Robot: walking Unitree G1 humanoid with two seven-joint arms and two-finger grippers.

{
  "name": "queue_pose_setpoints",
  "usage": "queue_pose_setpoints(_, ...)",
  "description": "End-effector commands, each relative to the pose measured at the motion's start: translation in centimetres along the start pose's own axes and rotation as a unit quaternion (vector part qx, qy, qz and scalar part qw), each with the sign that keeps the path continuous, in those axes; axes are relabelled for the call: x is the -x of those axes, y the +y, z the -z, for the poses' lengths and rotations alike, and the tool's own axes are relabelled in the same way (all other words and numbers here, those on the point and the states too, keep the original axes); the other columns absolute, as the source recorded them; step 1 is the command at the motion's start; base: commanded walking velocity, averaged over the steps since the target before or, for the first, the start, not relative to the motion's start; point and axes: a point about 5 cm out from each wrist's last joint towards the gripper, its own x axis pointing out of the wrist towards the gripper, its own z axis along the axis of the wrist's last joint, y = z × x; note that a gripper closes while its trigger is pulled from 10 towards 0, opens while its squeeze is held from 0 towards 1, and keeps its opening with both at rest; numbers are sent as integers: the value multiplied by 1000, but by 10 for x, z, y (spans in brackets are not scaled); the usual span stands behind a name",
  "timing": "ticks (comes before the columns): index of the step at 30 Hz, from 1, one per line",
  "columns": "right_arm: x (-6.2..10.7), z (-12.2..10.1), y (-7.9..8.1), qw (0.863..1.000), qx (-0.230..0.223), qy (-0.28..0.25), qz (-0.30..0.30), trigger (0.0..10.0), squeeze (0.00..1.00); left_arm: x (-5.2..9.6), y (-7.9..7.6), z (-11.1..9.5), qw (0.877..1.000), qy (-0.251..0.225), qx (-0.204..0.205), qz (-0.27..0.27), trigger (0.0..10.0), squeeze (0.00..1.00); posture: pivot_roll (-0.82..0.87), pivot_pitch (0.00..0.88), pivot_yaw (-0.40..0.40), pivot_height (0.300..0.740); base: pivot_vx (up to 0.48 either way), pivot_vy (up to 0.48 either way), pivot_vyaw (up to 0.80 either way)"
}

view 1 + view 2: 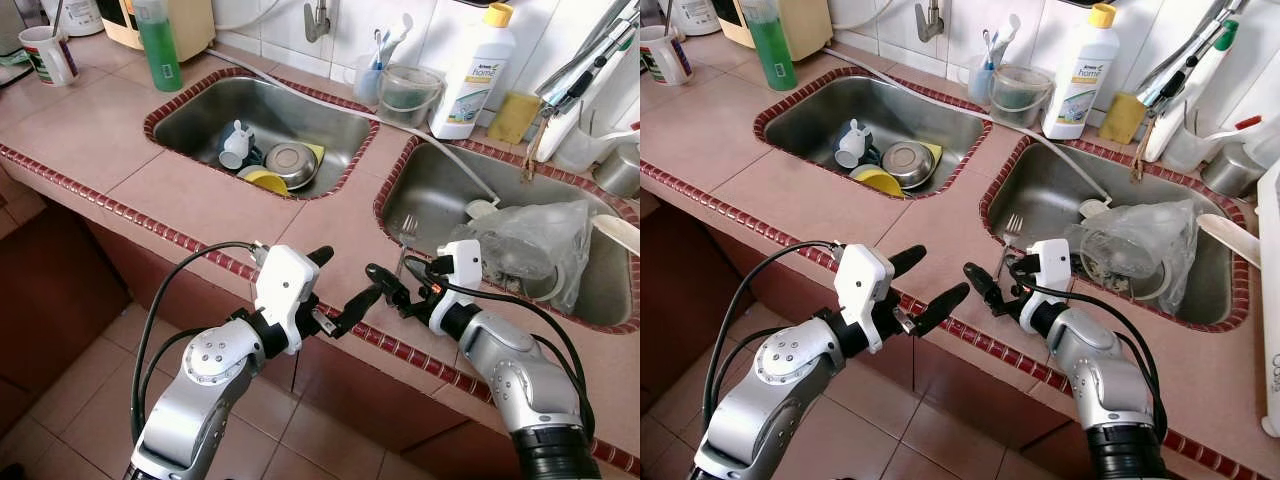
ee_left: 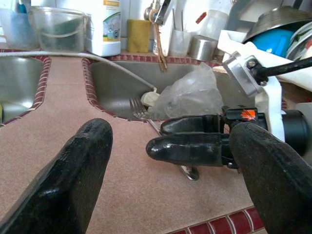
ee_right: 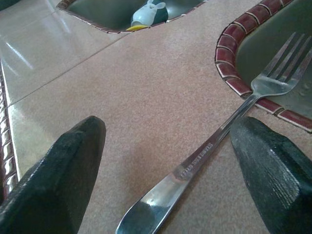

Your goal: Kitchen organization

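The right gripper (image 3: 165, 170) hung low over the counter with its two black fingers (image 3: 53, 180) spread wide and holding nothing, straddling the handle of a steel fork (image 3: 214, 146). The fork lay on the tiled counter (image 1: 200, 190) with its tines poking over the red-edged rim of the right sink (image 1: 440, 190), at about twelve o'clock from the gripper. The step in hand looked like picking up the fork; the next move would call for dropping the fingers down on either side of the thin handle and closing, which may be fiddly since it lay flat. The right forearm angled in from five o'clock, wrist bent toward the left. The left gripper (image 1: 345, 285) hovered at nine o'clock of the right one, also wide open and empty, pointing toward it. A crumpled plastic bag (image 1: 530, 245) sat in the right sink; a metal bowl (image 1: 292, 162) lay in the left sink (image 1: 200, 110).
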Motion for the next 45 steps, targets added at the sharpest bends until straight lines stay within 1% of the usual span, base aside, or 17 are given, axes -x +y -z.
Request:
queue_pose_setpoints(1, 5, 11, -1, 1000, -6, 28, 9, 10000, 0, -2, -1, 0, 1000, 1, 2, 0, 10000, 0, -57, 161, -70, 740, 0, 0, 0)
queue_pose_setpoints(3, 6, 14, 5, 999, -6, 32, 3, 10000, 0, -2, 0, 0, 1000, 1, 2, 0, 10000, 0, -57, 161, -71, 740, 0, 0, 0)
queue_pose_setpoints(4, 6, 14, 5, 999, -6, 32, 3, 10000, 0, -2, 0, 0, 1000, 1, 2, 0, 10000, 0, -57, 161, -71, 740, 0, 0, 0)
queue_pose_setpoints(6, 9, 20, 12, 999, -10, 34, -2, 10000, 0, -2, 0, 1, 1000, 1, 2, -1, 10000, 0, -60, 161, -69, 740, 0, 0, 0)
queue_pose_setpoints(13, 14, 24, 19, 999, -14, 36, -5, 10000, 0, -3, 0, 1, 1000, 0, 2, 2, 10000, 0, -65, 161, -64, 740, 0, 0, 0)
queue_pose_setpoints(18, 17, 17, 20, 1000, -1, 17, -6, 10000, 0, -3, 1, 1, 1000, 1, 1, 3, 10000, 0, -66, 159, -62, 740, 0, 0, 0)
queue_pose_setpoints(25, 20, 12, 18, 1000, 6, 16, -1, 10000, 0, -4, 1, 0, 1000, 0, 1, 3, 10000, 0, -65, 157, -63, 740, 0, 0, 0)
queue_pose_setpoints(34, 27, 16, 22, 1000, 4, 23, 1, 10000, 0, -3, 0, 0, 1000, -1, 1, 3, 10000, 0, -66, 155, -65, 740, 0, 0, 0)
queue_pose_setpoints(39, 29, 15, 23, 1000, 5, 16, 6, 10000, 0, -3, 0, 1, 1000, -1, 2, 4, 10000, 0, -67, 154, -63, 740, 0, 0, 0)
queue_pose_setpoints(45, 31, -1, 18, 999, 31, -25, 18, 10000, 0, -4, -1, 1, 1000, 0, 1, 7, 10000, 0, -70, 150, -58, 740, 0, 0, 0)
